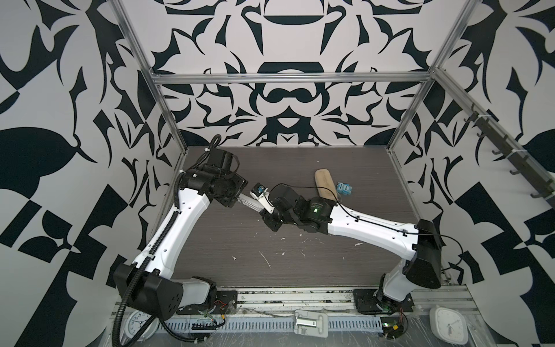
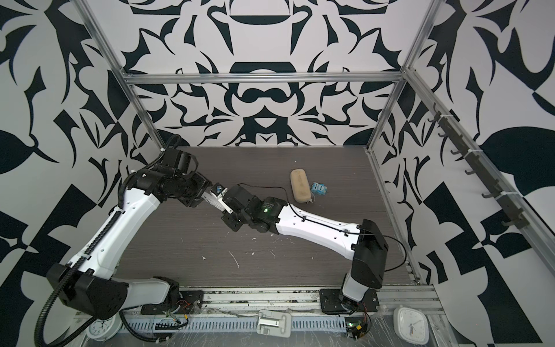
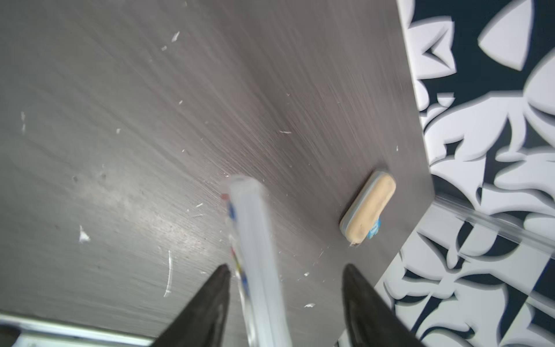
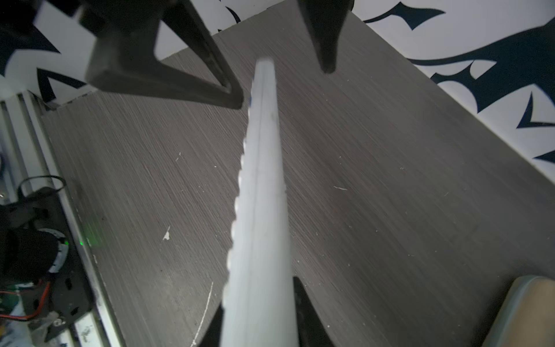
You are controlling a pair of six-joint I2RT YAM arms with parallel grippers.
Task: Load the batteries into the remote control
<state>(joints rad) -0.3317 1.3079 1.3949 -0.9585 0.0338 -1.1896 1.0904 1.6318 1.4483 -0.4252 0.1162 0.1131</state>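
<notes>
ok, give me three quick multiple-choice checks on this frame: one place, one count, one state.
1. Where is the beige oblong case?
A in a gripper
B on the table, beside a small blue object
C on the front rail

2. How many clocks lie in front of the table?
A none
B two
C four

3. What holds the remote control?
A the right gripper, while the left gripper is open
B both grippers
C nothing, it lies flat

Key:
1 B: both top views show it lying there.
2 B: there is a round clock and a square clock.
3 A: the right wrist view shows jaws closed on it, and the left wrist view shows jaws apart.
</notes>
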